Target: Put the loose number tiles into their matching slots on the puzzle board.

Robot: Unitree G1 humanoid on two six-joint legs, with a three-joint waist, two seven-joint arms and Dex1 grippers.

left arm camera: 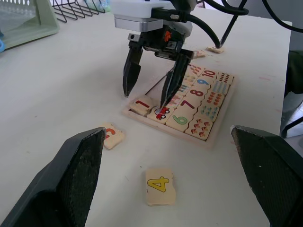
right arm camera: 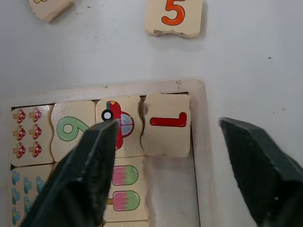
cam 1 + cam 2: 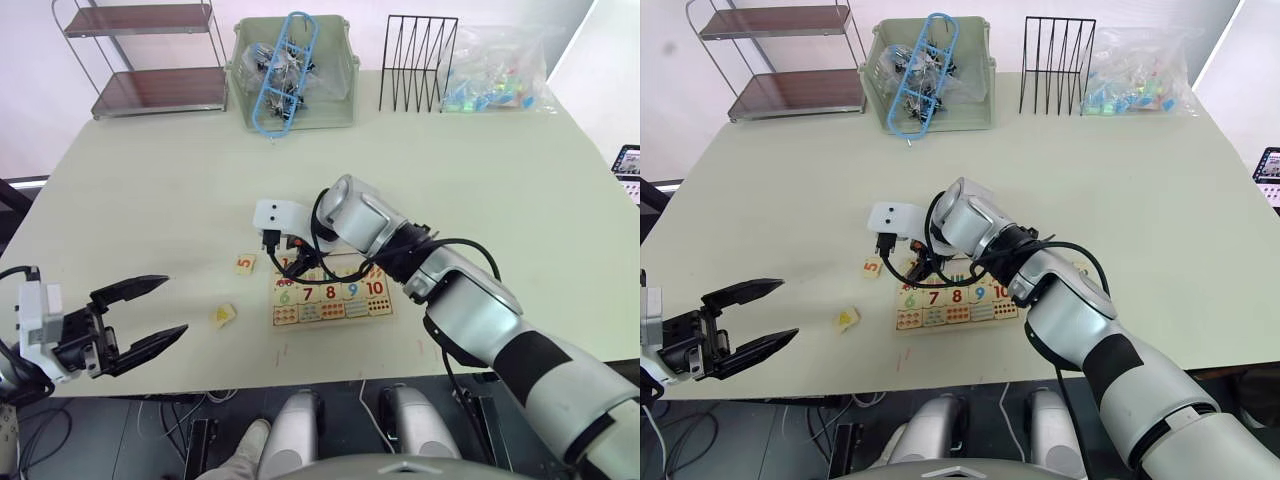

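Observation:
The puzzle board [image 3: 385,307] lies near the table's front edge, with tiles 6 to 10 and picture tiles in it. My right gripper [image 1: 145,97] hovers open over the board's left end. Between its fingers, tile 1 [image 2: 166,124] lies in the corner slot beside the red car picture. The slot next to it [image 2: 171,189] is bare wood. Tile 5 [image 3: 244,264] lies loose on the table just left of the board. Tile 4 [image 3: 223,314] rests nearer the front. Two more loose tiles [image 1: 215,48] lie beyond the board's far end. My left gripper [image 3: 172,306] is open and empty at the front left.
Along the back stand a metal shelf [image 3: 150,60], a green bin [image 3: 330,105] holding a blue rack, a black wire rack [image 3: 418,62] and a plastic bag [image 3: 495,70] of small parts. A dark device [image 3: 628,160] sits past the table's right edge.

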